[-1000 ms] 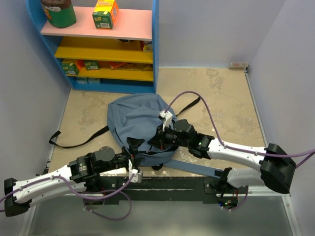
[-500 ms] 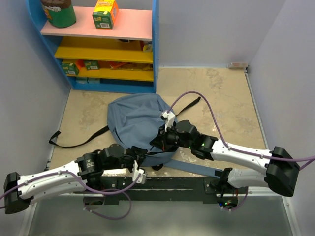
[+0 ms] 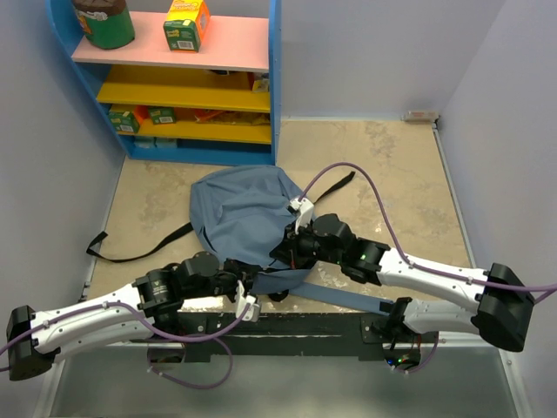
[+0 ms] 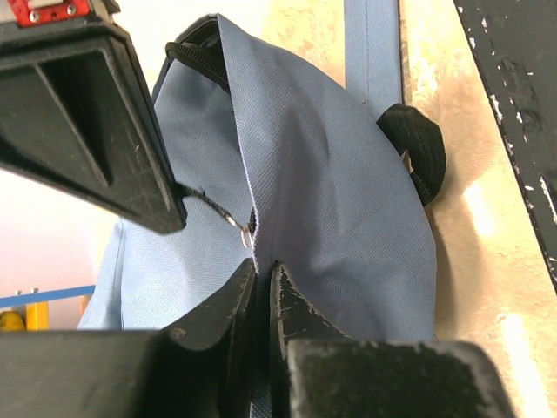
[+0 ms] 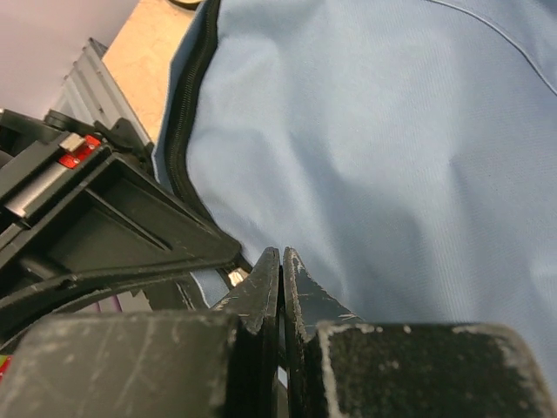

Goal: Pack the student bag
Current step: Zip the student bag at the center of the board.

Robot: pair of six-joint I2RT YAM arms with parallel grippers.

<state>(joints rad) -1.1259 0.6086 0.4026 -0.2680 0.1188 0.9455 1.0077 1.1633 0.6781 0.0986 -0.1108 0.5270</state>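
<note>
The slate-blue student bag [image 3: 239, 213] lies flat on the tan floor, its rounded top toward the shelves. My left gripper [image 3: 254, 280] has come in at the bag's near edge. In the left wrist view it [image 4: 264, 266] is shut on a fold of the bag's fabric [image 4: 331, 200] beside the zip seam. My right gripper [image 3: 280, 254] is shut just above it. A thin black zip cord [image 4: 209, 207] with a metal ring runs from the right gripper's finger [image 4: 104, 131] to the seam. In the right wrist view the shut jaws [image 5: 281, 254] rest against the bag's cloth [image 5: 392, 131].
A blue shelf unit [image 3: 274, 87] with pink and yellow shelves, boxes and a jar stands at the back left. A black strap [image 3: 130, 248] trails left of the bag and a blue shoulder strap [image 3: 348, 298] runs right. A black rail [image 3: 305, 329] lines the near edge.
My left gripper has stayed at the bag's near edge and closed from wide open onto the fabric. The right gripper has stayed shut and shifted slightly.
</note>
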